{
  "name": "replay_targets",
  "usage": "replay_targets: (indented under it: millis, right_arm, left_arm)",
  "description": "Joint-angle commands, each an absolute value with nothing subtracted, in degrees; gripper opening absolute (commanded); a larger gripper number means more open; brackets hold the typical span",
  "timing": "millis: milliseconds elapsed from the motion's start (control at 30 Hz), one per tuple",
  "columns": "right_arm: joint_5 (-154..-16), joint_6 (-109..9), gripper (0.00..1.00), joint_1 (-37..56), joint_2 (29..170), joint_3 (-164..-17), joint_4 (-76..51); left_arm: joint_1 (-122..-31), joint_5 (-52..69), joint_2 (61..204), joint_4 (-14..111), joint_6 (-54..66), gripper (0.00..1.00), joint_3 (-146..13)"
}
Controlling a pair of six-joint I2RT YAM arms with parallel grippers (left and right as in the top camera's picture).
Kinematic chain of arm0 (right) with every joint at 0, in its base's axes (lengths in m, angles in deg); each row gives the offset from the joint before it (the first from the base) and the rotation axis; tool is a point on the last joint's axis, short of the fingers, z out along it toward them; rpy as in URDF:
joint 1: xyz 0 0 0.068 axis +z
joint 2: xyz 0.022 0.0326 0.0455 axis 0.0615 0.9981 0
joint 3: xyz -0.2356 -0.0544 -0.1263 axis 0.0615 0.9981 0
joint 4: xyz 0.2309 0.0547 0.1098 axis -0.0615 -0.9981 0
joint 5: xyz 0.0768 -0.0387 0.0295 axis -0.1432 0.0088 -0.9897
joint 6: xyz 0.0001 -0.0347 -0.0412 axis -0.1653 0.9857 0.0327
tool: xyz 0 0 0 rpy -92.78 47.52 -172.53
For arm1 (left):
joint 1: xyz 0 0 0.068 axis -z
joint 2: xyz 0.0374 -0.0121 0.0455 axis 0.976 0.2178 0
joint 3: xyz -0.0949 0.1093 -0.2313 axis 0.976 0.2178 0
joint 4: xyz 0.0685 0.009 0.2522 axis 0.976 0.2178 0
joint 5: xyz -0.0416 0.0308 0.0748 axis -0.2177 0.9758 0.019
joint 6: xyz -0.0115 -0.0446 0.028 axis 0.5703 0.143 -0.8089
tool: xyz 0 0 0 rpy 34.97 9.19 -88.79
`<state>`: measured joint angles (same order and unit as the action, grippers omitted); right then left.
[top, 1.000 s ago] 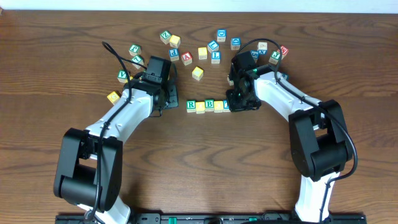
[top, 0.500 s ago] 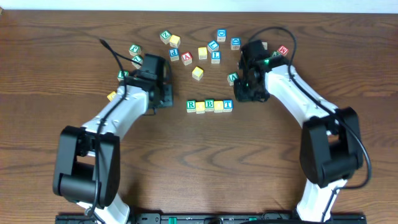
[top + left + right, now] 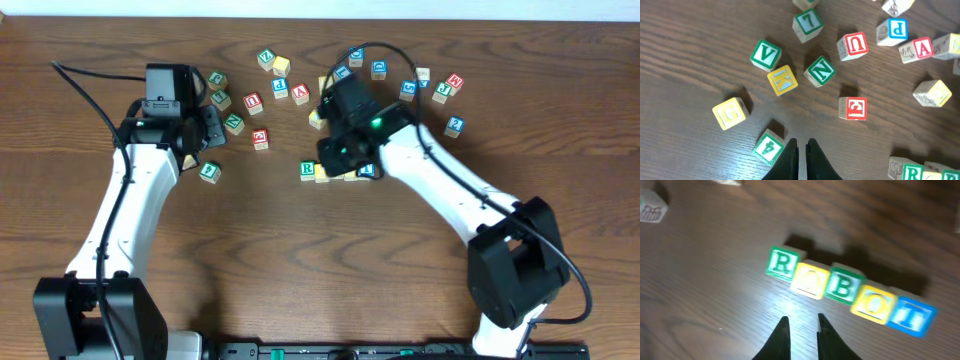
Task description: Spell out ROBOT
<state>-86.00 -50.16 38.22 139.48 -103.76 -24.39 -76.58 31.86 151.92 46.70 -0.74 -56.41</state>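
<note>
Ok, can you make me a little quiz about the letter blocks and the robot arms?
1. True or false: the right tool is holding a block.
2. What colour is the T block at the end of the row? A red, B blue, C green.
3. How many yellow blocks are in that row?
Key: 1 false, it holds nothing; 2 B; 3 two, both with an O.
</note>
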Motion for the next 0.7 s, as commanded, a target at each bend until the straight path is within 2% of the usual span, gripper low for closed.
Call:
replay_targets:
  millis: [0, 333, 667]
  right_arm:
    - [-86.2, -51.8, 0.13, 40.8, 142.7, -103.9, -23.6]
    - [-84.6, -53.9, 0.06, 43.5, 147.4, -103.9, -23.9]
    - [-81.9, -55.4, 0.06, 43.5, 148.8, -103.9, -24.7]
  left_arm:
    - [-77.1, 32.2, 152.4, 46.8, 1.4, 0.08, -56.1]
    - [-77.1, 32.2, 152.7, 47.0, 1.4, 0.08, -55.8]
    - [-77.1, 32.2, 152.7, 47.0, 1.4, 0.08, -55.8]
